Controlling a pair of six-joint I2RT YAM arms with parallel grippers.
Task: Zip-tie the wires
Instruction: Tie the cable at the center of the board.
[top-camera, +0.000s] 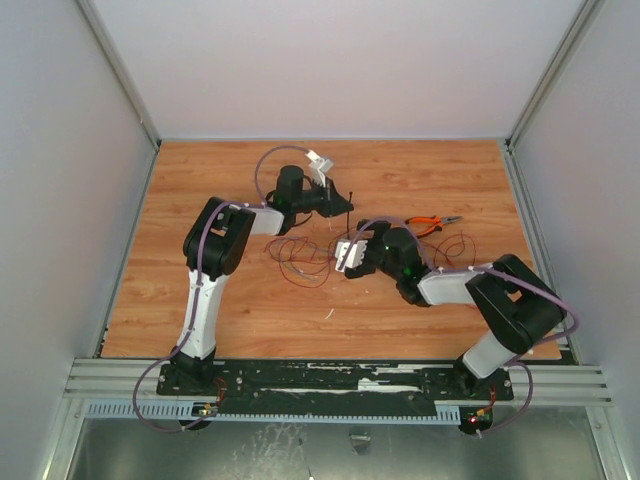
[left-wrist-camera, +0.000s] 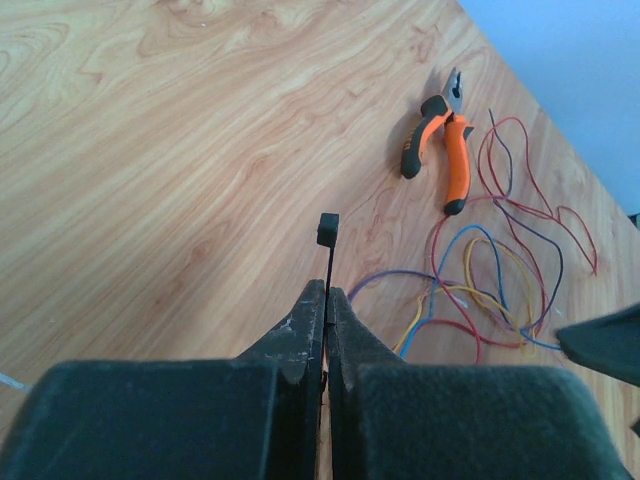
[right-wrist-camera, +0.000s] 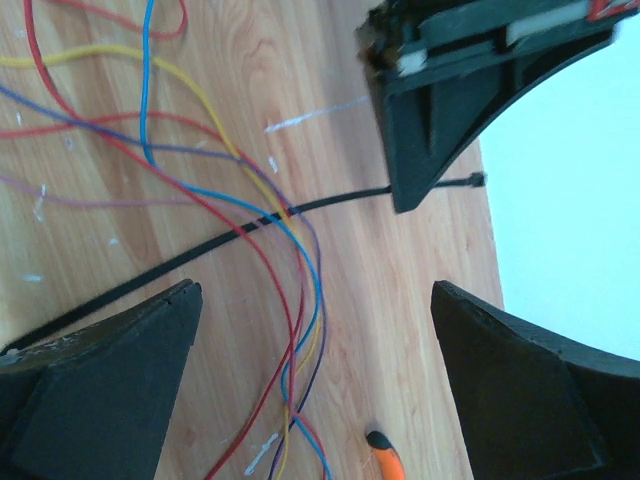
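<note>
My left gripper (left-wrist-camera: 327, 296) is pinched shut on the zip tie (left-wrist-camera: 328, 231) just below its head, mid-table. The strip lies across the wires (right-wrist-camera: 310, 255). My right gripper (right-wrist-camera: 315, 292) gapes wide, empty. No loop or cinching yet.

The wires (right-wrist-camera: 305, 330) are lying spread out on the middle of the table (top-camera: 230, 330). The pliers (left-wrist-camera: 457, 160) are lying behind them, on the right. The zip tie (left-wrist-camera: 328, 265) is sticking out of the left gripper (left-wrist-camera: 327, 300), crossing the wires.
</note>
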